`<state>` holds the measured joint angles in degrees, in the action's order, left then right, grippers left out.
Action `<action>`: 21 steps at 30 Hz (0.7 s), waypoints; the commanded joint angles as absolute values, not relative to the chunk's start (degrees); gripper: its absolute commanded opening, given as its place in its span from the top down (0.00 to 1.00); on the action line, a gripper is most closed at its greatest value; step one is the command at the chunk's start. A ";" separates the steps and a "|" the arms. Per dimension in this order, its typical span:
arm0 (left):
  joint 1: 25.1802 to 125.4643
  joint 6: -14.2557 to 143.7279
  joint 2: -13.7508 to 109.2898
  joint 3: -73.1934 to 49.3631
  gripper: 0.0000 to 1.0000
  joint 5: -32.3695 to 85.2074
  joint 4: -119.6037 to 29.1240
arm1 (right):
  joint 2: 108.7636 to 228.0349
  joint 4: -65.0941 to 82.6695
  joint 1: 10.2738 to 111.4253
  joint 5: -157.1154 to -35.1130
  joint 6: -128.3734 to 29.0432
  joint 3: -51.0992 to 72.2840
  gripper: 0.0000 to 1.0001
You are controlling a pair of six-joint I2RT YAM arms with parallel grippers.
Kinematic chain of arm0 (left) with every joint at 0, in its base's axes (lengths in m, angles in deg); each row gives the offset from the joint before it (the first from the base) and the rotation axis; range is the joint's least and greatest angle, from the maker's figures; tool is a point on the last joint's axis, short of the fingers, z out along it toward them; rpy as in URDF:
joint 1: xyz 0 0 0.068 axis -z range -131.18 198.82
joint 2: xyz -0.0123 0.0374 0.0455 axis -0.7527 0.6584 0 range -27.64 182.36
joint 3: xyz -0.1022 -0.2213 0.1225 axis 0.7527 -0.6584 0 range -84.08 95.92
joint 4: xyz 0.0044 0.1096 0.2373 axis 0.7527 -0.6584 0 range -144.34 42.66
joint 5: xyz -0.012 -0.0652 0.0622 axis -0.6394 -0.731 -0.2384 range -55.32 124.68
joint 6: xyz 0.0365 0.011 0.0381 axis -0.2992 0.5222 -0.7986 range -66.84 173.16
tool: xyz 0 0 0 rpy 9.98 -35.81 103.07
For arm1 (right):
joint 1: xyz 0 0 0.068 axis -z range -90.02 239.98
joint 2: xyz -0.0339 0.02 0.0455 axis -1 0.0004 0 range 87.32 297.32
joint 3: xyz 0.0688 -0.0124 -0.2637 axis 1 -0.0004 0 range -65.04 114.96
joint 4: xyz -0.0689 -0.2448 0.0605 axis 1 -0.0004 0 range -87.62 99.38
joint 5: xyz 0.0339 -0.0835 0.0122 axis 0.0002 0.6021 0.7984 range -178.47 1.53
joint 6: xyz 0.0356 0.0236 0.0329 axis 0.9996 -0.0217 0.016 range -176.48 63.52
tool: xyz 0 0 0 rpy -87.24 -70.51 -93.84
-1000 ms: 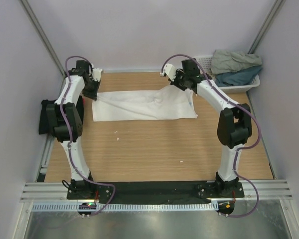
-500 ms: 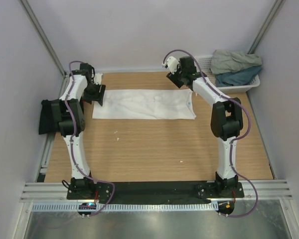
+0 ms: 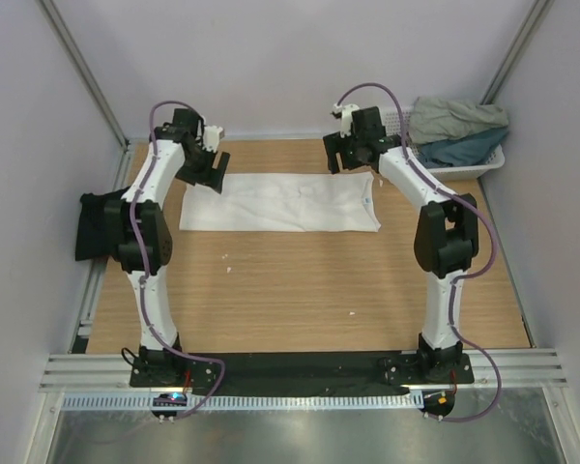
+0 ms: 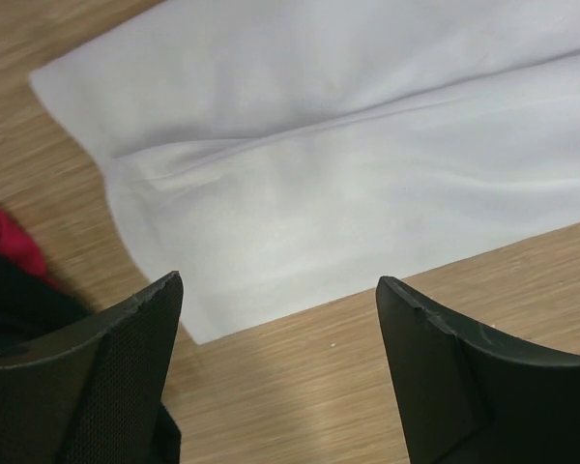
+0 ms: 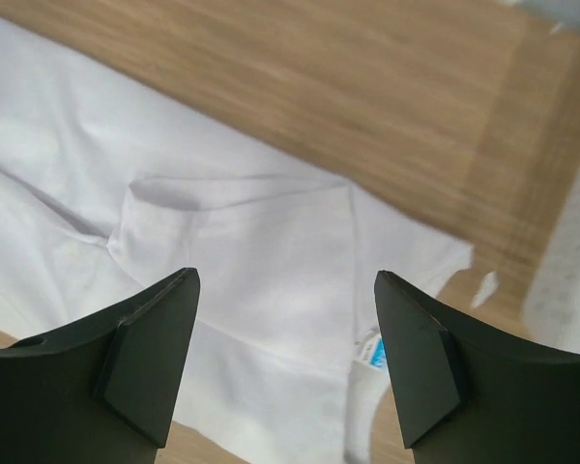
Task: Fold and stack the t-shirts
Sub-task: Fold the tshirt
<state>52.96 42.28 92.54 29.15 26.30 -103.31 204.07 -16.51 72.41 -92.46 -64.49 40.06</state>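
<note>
A white t-shirt (image 3: 280, 203) lies flat on the wooden table as a long folded strip, its small blue neck label (image 5: 372, 354) at the right end. My left gripper (image 3: 211, 172) hovers open over the strip's left end (image 4: 348, 145), its jaws (image 4: 277, 285) holding nothing. My right gripper (image 3: 353, 155) hovers open over the right end (image 5: 251, 242), and its jaws (image 5: 285, 278) are likewise empty. A grey-green t-shirt (image 3: 454, 118) and a teal one (image 3: 467, 150) lie bunched in the basket. A black t-shirt (image 3: 92, 227) sits at the table's left edge.
The white lattice basket (image 3: 488, 166) stands at the back right corner, its wall (image 5: 570, 290) close beside the right gripper. Metal frame posts (image 3: 82, 72) rise at both back corners. A red patch (image 4: 10, 242) shows at the left wrist view's edge.
Both grippers opened and let go of the white t-shirt's ends, and still hover over them. The shirt dropped and now lies flat in a straight strip.
</note>
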 commanded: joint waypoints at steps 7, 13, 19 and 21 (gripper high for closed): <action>53.83 45.86 96.81 23.93 0.00 22.81 -101.48 | 213.35 -22.08 72.13 -98.75 -51.56 40.78 0.20; 53.92 47.88 100.24 26.13 0.01 23.87 -105.08 | 216.78 -21.64 72.13 -100.34 -50.42 40.95 0.20; 55.15 48.24 103.93 27.80 0.00 26.24 -110.09 | 221.26 -23.13 72.14 -100.86 -50.68 45.52 0.21; 55.94 47.80 103.50 26.40 0.01 26.68 -110.36 | 223.28 -23.40 72.13 -101.48 -50.42 47.71 0.21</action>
